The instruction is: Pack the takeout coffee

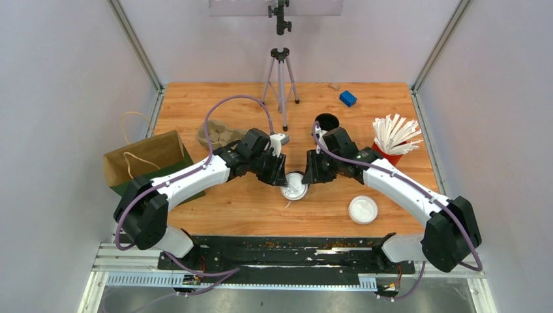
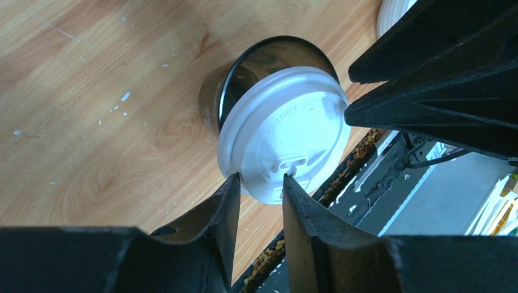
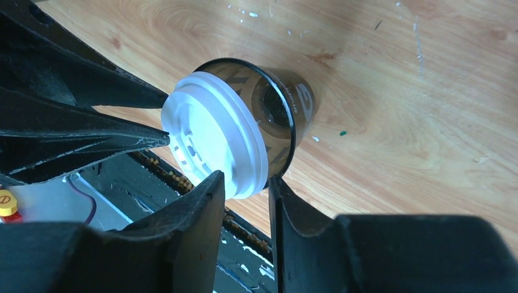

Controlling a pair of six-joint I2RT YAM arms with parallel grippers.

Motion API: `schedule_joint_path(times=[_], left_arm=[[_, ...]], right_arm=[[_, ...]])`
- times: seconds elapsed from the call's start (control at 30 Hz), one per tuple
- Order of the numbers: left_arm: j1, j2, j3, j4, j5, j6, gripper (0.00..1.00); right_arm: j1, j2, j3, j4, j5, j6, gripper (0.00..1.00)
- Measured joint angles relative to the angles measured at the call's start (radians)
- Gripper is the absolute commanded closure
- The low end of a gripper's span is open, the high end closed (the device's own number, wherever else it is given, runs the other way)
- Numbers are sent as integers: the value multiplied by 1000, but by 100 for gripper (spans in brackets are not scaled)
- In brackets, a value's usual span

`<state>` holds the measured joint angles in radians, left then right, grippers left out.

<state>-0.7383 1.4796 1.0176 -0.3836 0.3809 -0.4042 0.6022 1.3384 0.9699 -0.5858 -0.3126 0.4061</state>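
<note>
1. Lower right of the top view: a spare lid (image 1: 362,209) lies on the desk (image 1: 228,202).
2. Centre: the cup (image 2: 250,67) stands on the desk with its lid (image 2: 287,128) askew, leaving part of the mouth uncovered.
3. The left end effector (image 2: 261,183) is narrow and pinches the lid's rim.
4. The right end effector (image 3: 246,183) is narrow, with the lid's rim between its fingers; whether it grips, I cannot tell.
5. Left: a bag (image 1: 147,156). Upper right: a cup stack (image 1: 327,122) and a block (image 1: 347,98).

Left pincer (image 1: 282,178), right pincer (image 1: 307,177) angled down, facing close together, jaws narrowly parted.
</note>
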Motion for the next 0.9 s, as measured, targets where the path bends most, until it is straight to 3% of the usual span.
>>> schedule_joint_path(times=[0.13,0.37,0.8,0.9], left_arm=[[0,0,6,4,7,-2,61],[0,0,6,11,11,-3,61],[0,33,34,1,4,-2,61],[0,34,60,-6,-5,-2,56]], right_arm=[[0,-9,24,-25,32,-22,50],[0,6,57,-39,38,-105,36],[-17,149,138,-69,-31,-240,56],[-21,161,157,-69,-30,-248,59]])
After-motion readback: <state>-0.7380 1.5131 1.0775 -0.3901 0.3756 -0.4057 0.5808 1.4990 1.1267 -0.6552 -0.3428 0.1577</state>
